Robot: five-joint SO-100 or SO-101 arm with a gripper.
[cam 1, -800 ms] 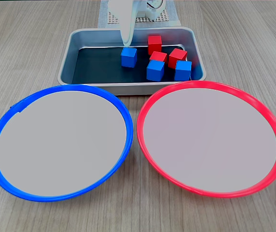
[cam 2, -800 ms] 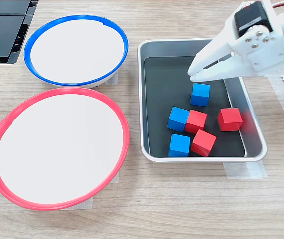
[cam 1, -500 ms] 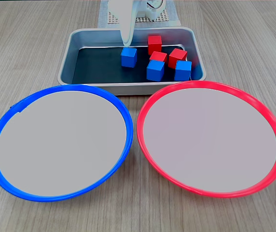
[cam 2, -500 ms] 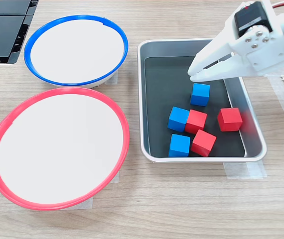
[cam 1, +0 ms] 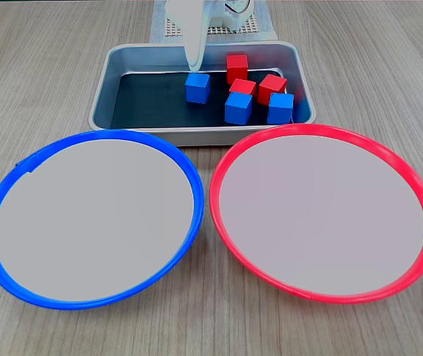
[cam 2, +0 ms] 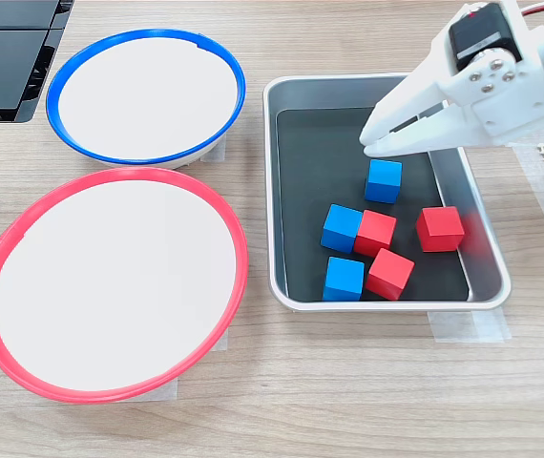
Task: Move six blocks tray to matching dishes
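Task progress at the start of sorting. Read from left to right in a fixed view, the blue-rimmed plate (cam 1: 89,215) lay bare at the near left and the red-rimmed plate (cam 1: 323,211) lay bare at the near right, the two rims almost touching. Neither held a block. Behind them stood the metal tray (cam 1: 122,67), which contained all six blocks: a blue block (cam 1: 197,87) standing alone toward the middle, then a cluster to its right made up of a blue block beside a red one (cam 1: 239,107), a far red block (cam 1: 237,68), another red block (cam 1: 272,85) and a third blue block (cam 1: 280,108) at the right end.

In the other fixed view the white gripper (cam 2: 367,144) hung over the tray just above the lone blue block (cam 2: 383,180). Its fingers were drawn nearly together with only a thin slit between them, and they held nothing.

By this evidence no transfer had been completed. All three blue and all three red blocks remained to be carried, and the lone blue block appeared the likeliest first pick.
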